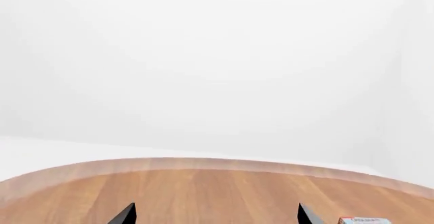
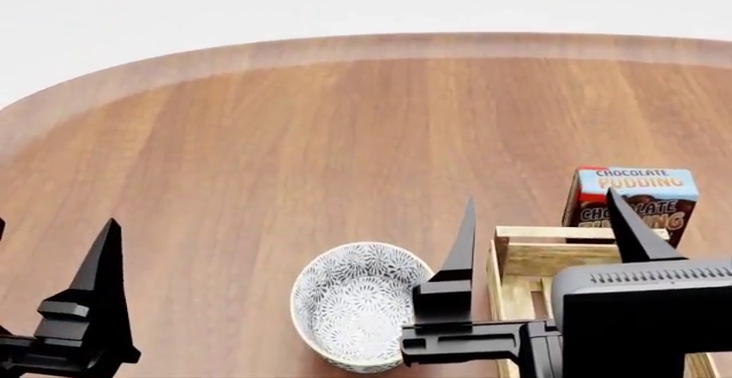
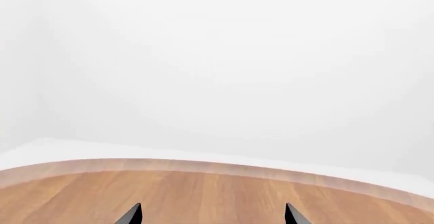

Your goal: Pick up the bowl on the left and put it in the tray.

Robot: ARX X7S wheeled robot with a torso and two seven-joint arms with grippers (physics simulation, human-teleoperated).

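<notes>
Table: we see a large round-edged wooden table filling most of the head view, with a white floor beyond its far rim.
Tray: we see the light-wood crate on the table at the lower right, mostly hidden behind our right arm; only its far-left corner, an end bar and part of a slat show.
Right gripper: our fingers stand well apart, pointing away from us over the tray's end, holding nothing; in the right wrist view only the two dark tips show above bare wood.
Left gripper: at the lower left edge we see one dark finger clearly and only a sliver of the other; the left wrist view shows both tips spread wide, empty.
Bowl: the grey floral bowl sits upright on the table just left of the tray, between our two grippers, untouched.
Chocolate pudding box: it stands upright just behind the tray's far end.
</notes>
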